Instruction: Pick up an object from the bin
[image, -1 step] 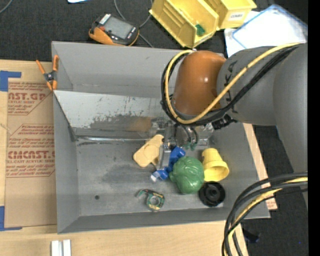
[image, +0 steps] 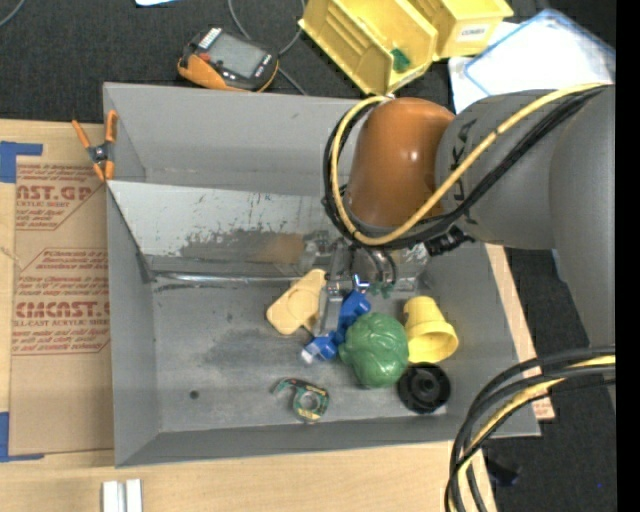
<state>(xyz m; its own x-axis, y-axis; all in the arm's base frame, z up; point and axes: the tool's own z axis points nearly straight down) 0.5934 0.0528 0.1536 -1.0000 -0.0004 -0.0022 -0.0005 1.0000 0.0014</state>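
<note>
My gripper is low in the middle of the bin, under the arm's orange cover. It is open, with one finger down between a cream-coloured lump and a blue plastic piece, and the other finger to the right of the blue piece's upper end. The blue piece lies slanted, its lower end pale. A green crumpled ball touches the blue piece on its right. A yellow cup lies on its side just right of the ball.
A black ring-shaped thing sits near the bin's front right corner. A small greenish-grey ring lies by the front wall. The bin's left half shows bare scuffed metal floor.
</note>
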